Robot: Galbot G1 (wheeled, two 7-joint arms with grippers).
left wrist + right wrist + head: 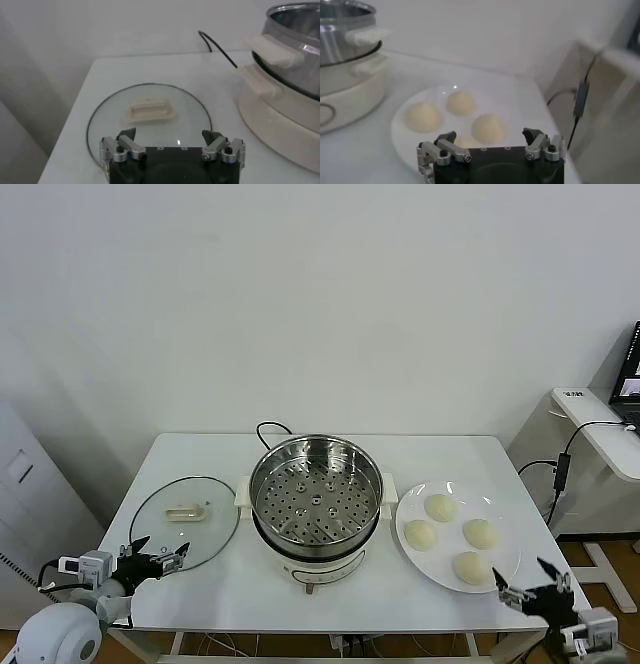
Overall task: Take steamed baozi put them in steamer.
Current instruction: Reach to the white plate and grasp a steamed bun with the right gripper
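Observation:
Four cream-white baozi lie on a white plate right of the steamer: one at the far left, one near left, one at the right and one nearest the table's front. The steel steamer with its perforated tray stands mid-table and holds nothing. My right gripper is open and empty, raised at the front right corner, just short of the plate; its wrist view shows the baozi beyond its gripper. My left gripper is open and empty at the front left.
A glass lid with a cream handle lies flat left of the steamer, just ahead of my left gripper. A black cord runs behind the steamer. A side desk with cables stands to the right.

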